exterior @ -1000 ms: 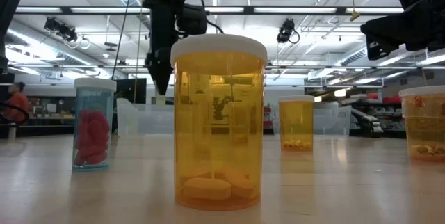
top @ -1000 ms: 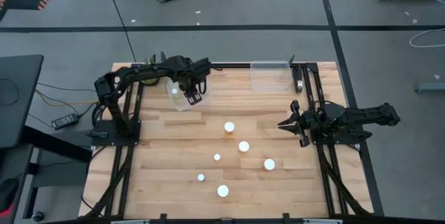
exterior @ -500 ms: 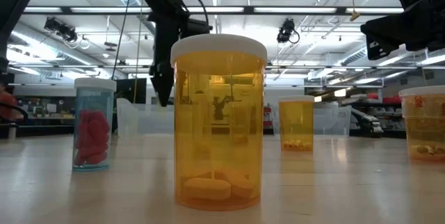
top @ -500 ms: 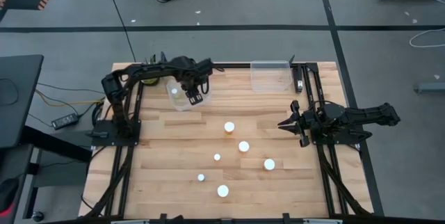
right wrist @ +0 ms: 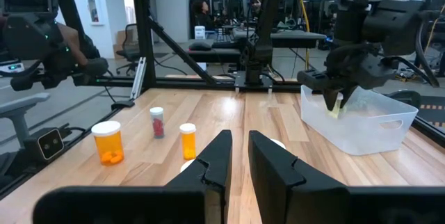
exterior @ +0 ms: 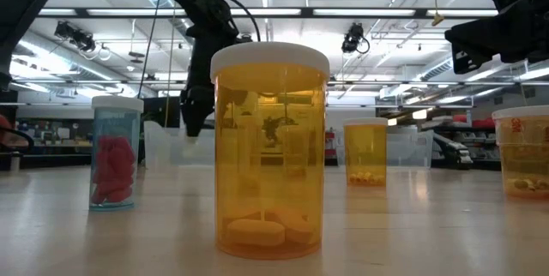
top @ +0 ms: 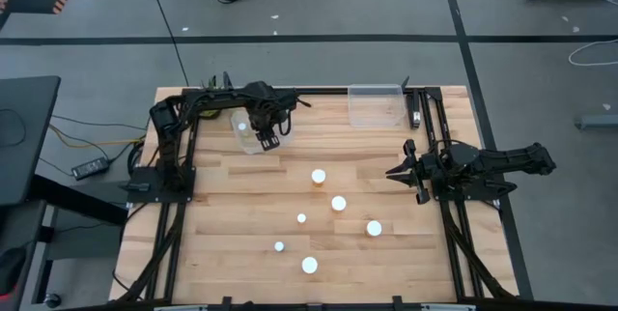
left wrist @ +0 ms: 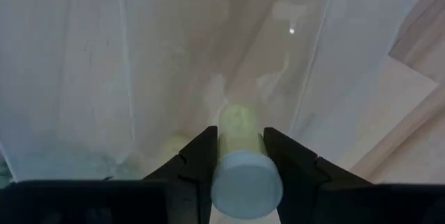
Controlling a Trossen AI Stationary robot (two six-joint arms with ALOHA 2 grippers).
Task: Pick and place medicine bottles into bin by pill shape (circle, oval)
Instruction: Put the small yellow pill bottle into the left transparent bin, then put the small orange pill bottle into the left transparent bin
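High view shows the left gripper [top: 267,137] hanging over a clear bin [top: 247,131] at the table's far left; its fingers [left wrist: 197,163] clamp a small white-capped bottle [left wrist: 245,175] above the bin's floor; six more medicine bottles [top: 338,203] stand mid-table on the wooden table [top: 222,253]; a second clear bin [top: 376,105] sits far right, apparently empty; the right gripper [top: 398,172] waits beside the bottles, fingers nearly closed on nothing. Judged risk: released from this height near the wall, the bottle may bounce or tip out; a wrong shape reading would misfile it.
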